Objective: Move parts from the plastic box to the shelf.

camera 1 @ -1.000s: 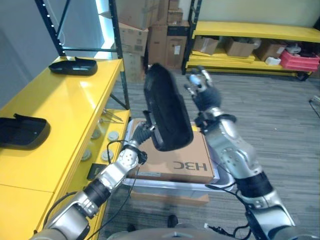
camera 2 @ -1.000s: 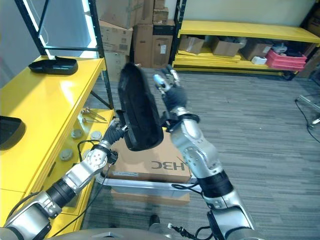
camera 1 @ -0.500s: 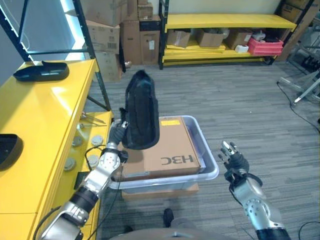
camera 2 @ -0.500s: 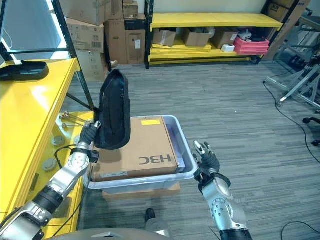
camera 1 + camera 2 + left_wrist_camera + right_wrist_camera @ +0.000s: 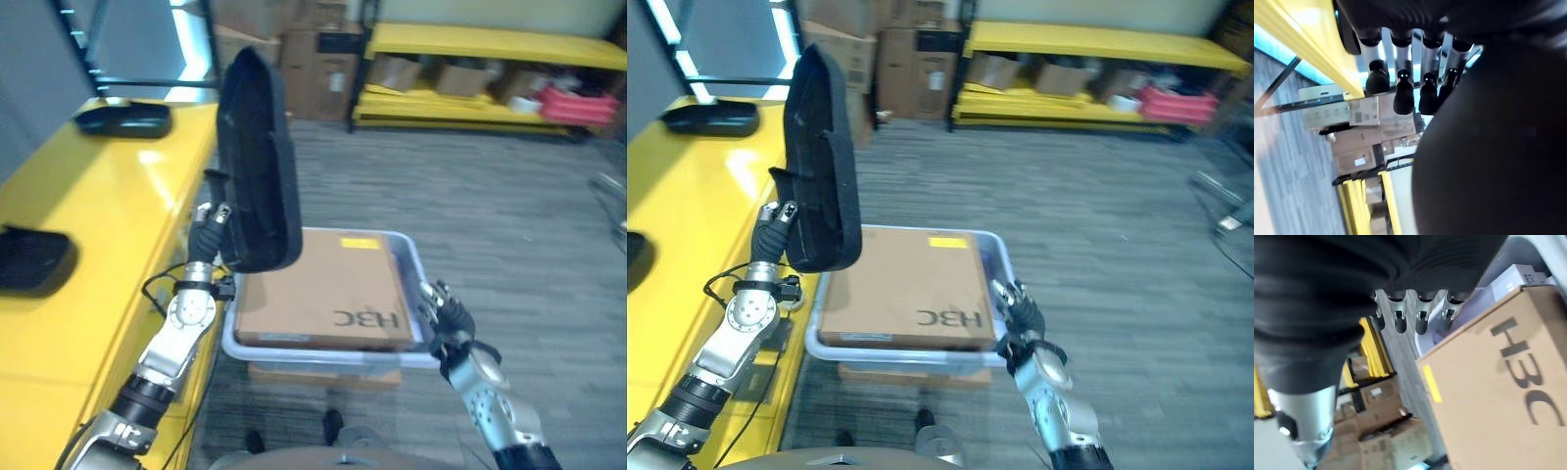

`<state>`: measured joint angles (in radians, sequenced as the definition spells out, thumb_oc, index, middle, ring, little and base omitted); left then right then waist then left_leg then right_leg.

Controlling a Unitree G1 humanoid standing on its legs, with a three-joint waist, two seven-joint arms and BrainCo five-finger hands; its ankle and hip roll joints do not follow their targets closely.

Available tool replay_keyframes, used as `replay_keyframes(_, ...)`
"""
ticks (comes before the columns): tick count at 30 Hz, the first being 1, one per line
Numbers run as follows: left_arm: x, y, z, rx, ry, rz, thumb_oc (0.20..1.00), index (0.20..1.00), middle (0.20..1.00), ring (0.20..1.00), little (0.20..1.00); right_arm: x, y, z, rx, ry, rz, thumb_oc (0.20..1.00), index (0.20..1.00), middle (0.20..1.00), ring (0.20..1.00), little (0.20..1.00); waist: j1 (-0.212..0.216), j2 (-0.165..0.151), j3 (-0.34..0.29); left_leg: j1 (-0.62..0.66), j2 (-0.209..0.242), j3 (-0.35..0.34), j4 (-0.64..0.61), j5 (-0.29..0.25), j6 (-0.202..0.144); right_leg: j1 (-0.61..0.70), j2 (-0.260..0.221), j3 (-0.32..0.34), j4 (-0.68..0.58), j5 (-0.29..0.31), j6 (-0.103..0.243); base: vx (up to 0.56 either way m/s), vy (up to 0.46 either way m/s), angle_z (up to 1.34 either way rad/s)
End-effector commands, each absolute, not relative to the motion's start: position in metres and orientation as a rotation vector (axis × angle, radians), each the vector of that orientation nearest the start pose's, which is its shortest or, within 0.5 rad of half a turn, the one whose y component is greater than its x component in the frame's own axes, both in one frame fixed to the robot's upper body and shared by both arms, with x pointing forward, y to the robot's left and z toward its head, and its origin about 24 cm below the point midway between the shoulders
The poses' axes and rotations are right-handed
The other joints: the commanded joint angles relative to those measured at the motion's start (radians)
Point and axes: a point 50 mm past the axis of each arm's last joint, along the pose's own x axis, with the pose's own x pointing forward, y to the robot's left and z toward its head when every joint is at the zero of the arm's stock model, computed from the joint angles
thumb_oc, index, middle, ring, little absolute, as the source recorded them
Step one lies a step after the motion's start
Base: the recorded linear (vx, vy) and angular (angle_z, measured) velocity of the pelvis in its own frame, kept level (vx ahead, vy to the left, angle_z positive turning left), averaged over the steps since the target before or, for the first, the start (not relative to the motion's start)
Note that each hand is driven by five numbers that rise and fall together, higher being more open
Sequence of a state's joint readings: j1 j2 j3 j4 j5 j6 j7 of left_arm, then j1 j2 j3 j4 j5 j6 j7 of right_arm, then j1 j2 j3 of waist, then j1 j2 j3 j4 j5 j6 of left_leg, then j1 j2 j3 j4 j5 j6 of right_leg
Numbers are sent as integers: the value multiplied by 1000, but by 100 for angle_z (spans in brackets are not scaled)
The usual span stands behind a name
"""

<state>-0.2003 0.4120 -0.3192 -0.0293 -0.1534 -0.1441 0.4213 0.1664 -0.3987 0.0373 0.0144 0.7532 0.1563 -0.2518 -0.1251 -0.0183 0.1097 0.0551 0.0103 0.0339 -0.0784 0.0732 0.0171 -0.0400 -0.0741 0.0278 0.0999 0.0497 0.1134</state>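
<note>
Left hand (image 5: pixel 208 235) sits left of centre in the left eye view, fingers curled onto the lower edge of the black part (image 5: pixel 257 166), holding it upright and on edge above the left rim of the plastic box (image 5: pixel 411 264). The left wrist view shows the dark fingertips (image 5: pixel 1403 100) bent over beside the part's dark bulk.

Right hand (image 5: pixel 446 318) is at lower right, fingers relaxed and spread, holding nothing, just beside the box's right rim.

The part looks like a rigid moulded shell: stiff, probably light, but long, so held by one end it will lever against the grip. Smooth plastic, may slip. A hold nearer the middle would be better.

The yellow shelf (image 5: pixel 108 225) at left already carries two similar black parts (image 5: pixel 122 119).
</note>
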Motion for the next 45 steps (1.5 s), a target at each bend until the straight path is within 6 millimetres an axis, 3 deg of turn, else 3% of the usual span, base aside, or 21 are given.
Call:
replay_keyframes(1,276,159,150,161,-598,79,200,200,200,200,200,212,-240,1,267,341,-323,1000,1000,1000,1000,1000,34,-6,-2,-30,-22,-91,4,-22,10,17,45,-23,3,-45,12,-101,-196,176)
replay_keyframes(2,274,160,151,157,-610,88,200,200,200,200,200,209,-240,-4,246,362,-318,1000,1000,1000,1000,1000,38,-8,0,-33,-20,-98,3,-19,5,20,49,-28,-2,-46,9,-165,-257,169)
replay_keyframes(4,251,181,166,122,-746,171,200,200,200,200,200,185,-249,-42,101,522,-304,1000,1000,1000,1000,1000,95,-7,45,-97,16,-157,12,41,-54,48,92,-66,-27,-59,-31,-353,-408,152)
replay_keyframes(7,242,192,175,119,-804,209,200,200,200,200,200,173,-245,-61,33,604,-274,1000,1000,1000,1000,1000,117,-2,69,-154,37,-114,10,85,-81,78,105,-105,-46,-59,-37,-189,-195,86)
replay_keyframes(10,240,195,186,123,-840,189,200,200,200,200,200,155,-242,-84,-1,709,-309,1000,1000,1000,1000,1000,108,-3,76,-223,101,80,37,125,-101,100,97,-199,-67,-42,-36,-93,-108,114)
replay_keyframes(13,242,199,189,132,-832,228,200,200,200,200,200,154,-240,-92,-59,751,-290,1000,1000,1000,1000,1000,109,-7,69,-221,121,107,76,122,-105,101,83,-231,-84,-32,-37,-73,2,121)
replay_keyframes(19,243,210,190,151,-813,292,200,200,200,200,200,146,-240,-111,-186,865,-275,1000,1000,1000,1000,1000,120,-22,39,-158,127,207,144,38,-98,115,32,-338,-138,-6,-31,-37,86,62)
replay_keyframes(24,242,209,188,186,-813,299,200,200,200,200,200,134,-241,-125,-236,950,-296,1000,1000,1000,1000,1000,126,-1,8,-45,96,277,18,35,-92,130,14,-402,-165,10,-10,12,191,93)
replay_keyframes(29,239,213,185,215,-790,325,200,200,200,200,200,137,-236,-129,-272,977,-277,1000,1000,1000,1000,1000,168,11,-3,-17,40,211,-3,4,-69,129,-13,-395,-148,17,12,54,238,63)
replay_keyframes(33,235,222,185,261,-773,363,200,200,200,200,200,147,-229,-127,-270,946,-264,1000,1000,1000,1000,1000,200,12,0,-6,-6,177,-1,-25,-33,116,-64,-387,-102,22,45,34,253,12)
replay_keyframes(38,236,227,189,328,-776,381,200,200,200,200,200,153,-222,-125,-255,924,-249,1000,1000,1000,1000,1000,214,21,12,-9,-33,151,5,-36,5,78,-118,-367,18,3,62,4,195,2)
replay_keyframes(40,238,227,188,362,-772,392,200,200,200,200,200,152,-219,-126,-257,930,-236,1000,1000,1000,1000,1000,209,27,25,-13,-49,128,11,-44,27,31,-138,-326,124,18,62,17,197,1)
replay_keyframes(42,243,226,186,381,-758,399,200,200,200,200,200,149,-217,-128,-271,956,-227,1000,1000,1000,1000,1000,179,28,42,-10,-77,70,7,-48,45,-26,-82,-239,199,21,57,58,117,25)
replay_keyframes(44,247,227,184,381,-732,414,200,200,200,200,200,143,-219,-132,-291,984,-215,1000,1000,1000,1000,1000,161,27,45,-13,-91,37,1,-42,47,-53,-28,-207,189,23,55,90,41,94)
replay_keyframes(45,252,227,181,375,-709,420,200,200,200,200,200,132,-225,-137,-321,1037,-201,1000,1000,1000,1000,1000,134,18,49,-6,-116,-7,-8,-39,43,-69,43,-159,131,34,46,112,-6,132)
